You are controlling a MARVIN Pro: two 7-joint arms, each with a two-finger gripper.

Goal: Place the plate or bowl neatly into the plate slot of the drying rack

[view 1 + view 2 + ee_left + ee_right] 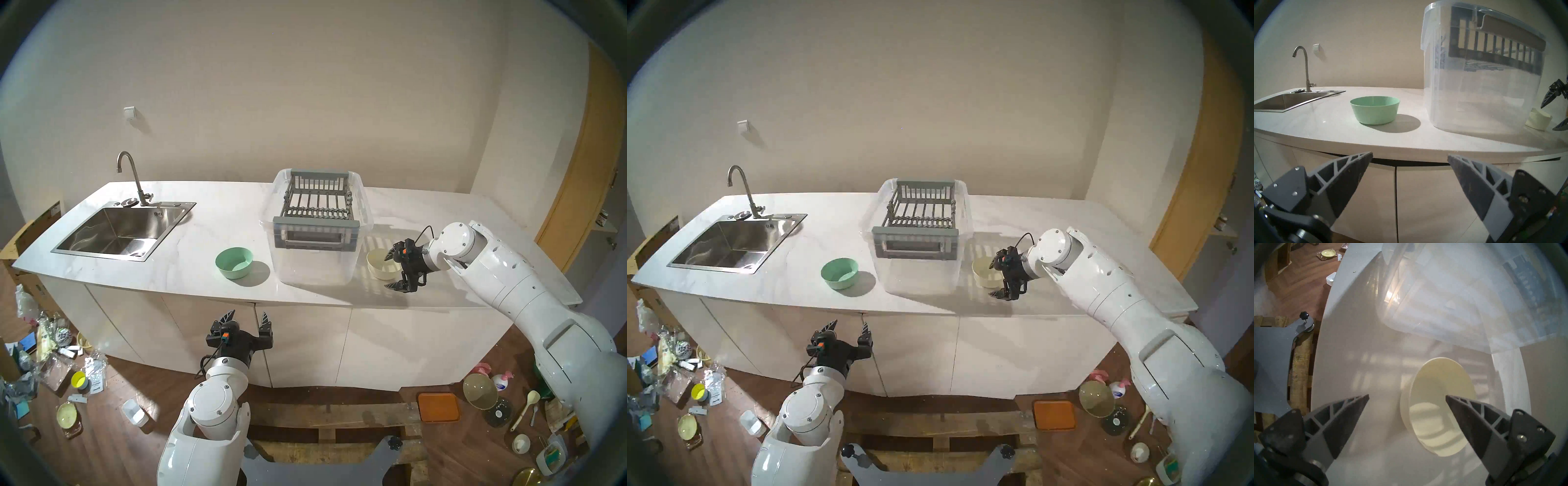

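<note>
Mint-green bowl (234, 262) sits left, cream bowl (381, 268) right. Grey drying rack (318, 217) shows through a clear tub (315, 268). White marble-veined counter (210, 217), steel sink (118, 234), black gripper fingers (1349, 179), white arms (529, 281).

The counter (210, 217) is a long white marble top on pale cabinets. A steel sink (115, 234) is set into its left part, with a curved tap (130, 176) at the back edge. Near the front edge stands a green bowl (234, 262), upright and apart from the other things. To the right of it a clear tub (315, 264) stands on the top, and the grey rack (317, 203) hangs in the tub's upper part, not touching the marble. Just beside the tub, on its right side, a cream bowl (381, 266) stands upright. The right end of the top is bare marble.
</note>
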